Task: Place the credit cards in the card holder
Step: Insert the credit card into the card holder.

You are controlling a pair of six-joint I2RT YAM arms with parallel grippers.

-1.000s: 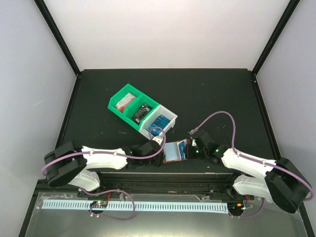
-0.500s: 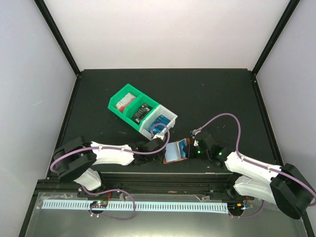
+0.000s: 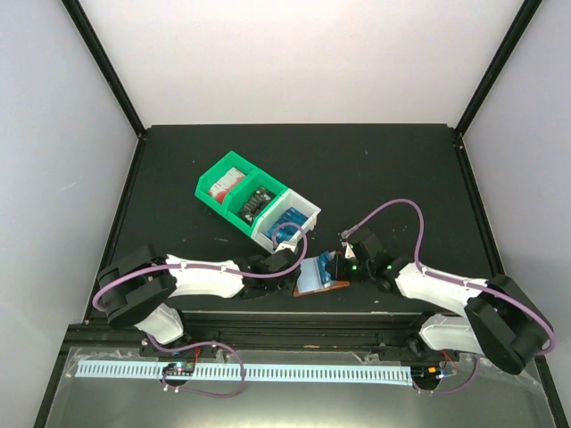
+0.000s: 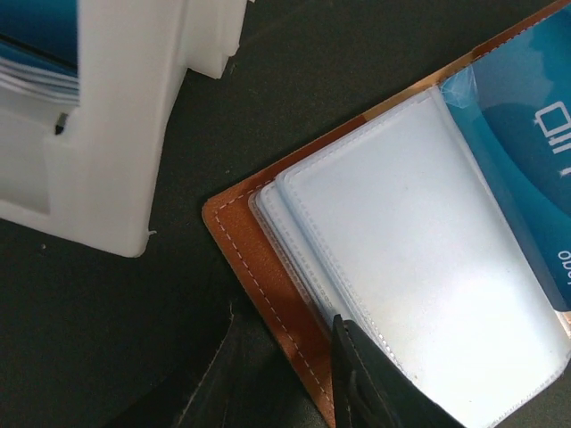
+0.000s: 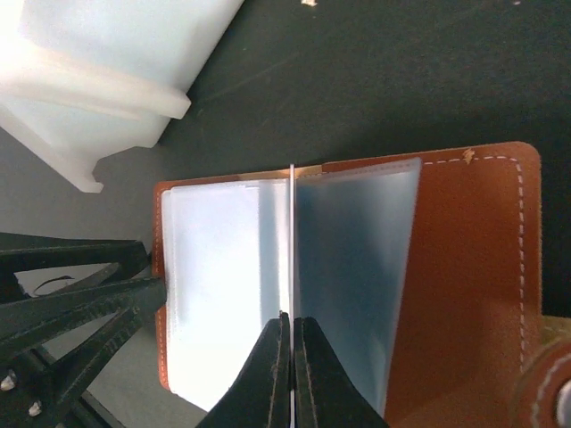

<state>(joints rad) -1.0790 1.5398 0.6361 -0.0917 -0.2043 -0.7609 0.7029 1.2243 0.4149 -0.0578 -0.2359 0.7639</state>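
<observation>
The card holder [image 3: 319,273] lies open on the dark surface [image 3: 401,178], low in the middle of the top view and right between the two arms. Its brown cover is down and its clear pockets face up.

The right end effector [image 5: 292,325] is pinched shut on a blue credit card [image 4: 526,134]. In the right wrist view the card shows only as a thin pale line. It runs straight up from the fingers, along the middle fold of the holder. The card's long side points away from the fingers, toward the top of that picture. One clear pocket lies to the left of it and one to the right. I cannot tell if the card's edge is inside a pocket yet.

The left end effector [image 4: 284,325] is narrow. The holder's brown edge sits between its two fingers, but they are part open, not pinching that edge to hold the holder in place.

More cards wait in the white bin [image 3: 290,217] and the green bin [image 3: 234,189], up and to the left of the holder.

The right arm has the card, so I think the next move is its job. It likely has to tip the card flat and slide it sideways into a pocket mouth.
</observation>
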